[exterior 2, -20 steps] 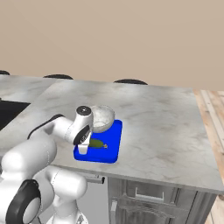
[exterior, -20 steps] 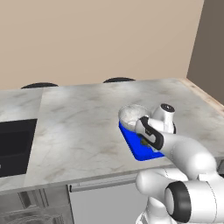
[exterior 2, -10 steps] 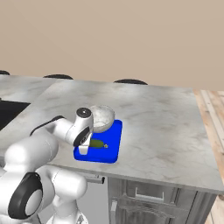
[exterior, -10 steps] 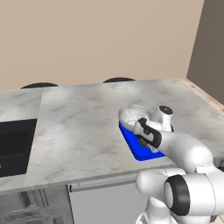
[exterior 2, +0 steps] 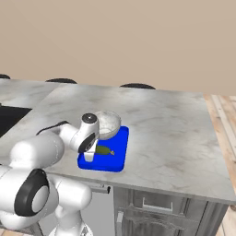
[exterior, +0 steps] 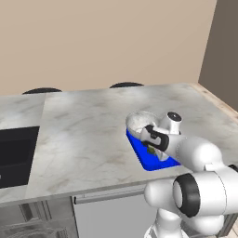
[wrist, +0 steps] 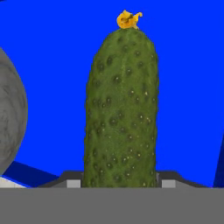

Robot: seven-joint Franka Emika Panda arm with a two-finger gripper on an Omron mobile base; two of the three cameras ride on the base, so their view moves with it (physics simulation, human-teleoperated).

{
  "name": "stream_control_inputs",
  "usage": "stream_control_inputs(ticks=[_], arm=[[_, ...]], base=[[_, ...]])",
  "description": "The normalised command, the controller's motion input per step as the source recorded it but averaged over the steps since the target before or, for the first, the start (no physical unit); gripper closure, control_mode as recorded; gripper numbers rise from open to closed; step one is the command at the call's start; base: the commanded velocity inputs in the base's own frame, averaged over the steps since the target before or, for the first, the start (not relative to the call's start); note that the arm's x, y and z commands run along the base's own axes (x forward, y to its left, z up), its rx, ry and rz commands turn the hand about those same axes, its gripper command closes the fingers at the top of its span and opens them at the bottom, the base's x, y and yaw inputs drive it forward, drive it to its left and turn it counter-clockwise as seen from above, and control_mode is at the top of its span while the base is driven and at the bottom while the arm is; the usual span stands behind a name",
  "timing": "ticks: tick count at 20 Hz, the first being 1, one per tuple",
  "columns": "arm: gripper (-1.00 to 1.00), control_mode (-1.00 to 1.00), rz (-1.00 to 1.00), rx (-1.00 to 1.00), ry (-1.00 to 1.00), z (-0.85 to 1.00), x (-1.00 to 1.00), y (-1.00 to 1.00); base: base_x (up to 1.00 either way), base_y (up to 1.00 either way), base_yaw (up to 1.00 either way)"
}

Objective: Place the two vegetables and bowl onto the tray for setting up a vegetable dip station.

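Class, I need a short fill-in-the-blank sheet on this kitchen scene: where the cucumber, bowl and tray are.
1. The cucumber is held in the gripper over the ____ tray.
2. The bowl rests at the tray's ____ end, away from the robot.
3. A small ____ flower stub tips the cucumber.
4. The tray sits on a ____ counter.

Missing words: blue; far; yellow; marble

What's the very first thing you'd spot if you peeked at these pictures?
The bright blue tray near the front edge of the grey marble counter jumps out first. A bumpy green cucumber is held over it, between the gripper's fingers, and a speckled bowl sits on the tray's far end.
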Motion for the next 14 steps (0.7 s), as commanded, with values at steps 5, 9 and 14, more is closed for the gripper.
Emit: stream_control_inputs(ticks=[5, 9, 14], arm=[[1.0, -1.0, -0.01, 0.0, 0.0, -0.08, 0.11, 0.0], [1.0, -1.0, -0.01, 0.0, 0.0, -0.11, 0.08, 0.0], [1.0, -1.0, 0.0, 0.0, 0.0, -0.11, 0.03, 0.0]], base=[[0.0, 0.0, 0.0], [0.0, 0.0, 0.0], [0.0, 0.0, 0.0]])
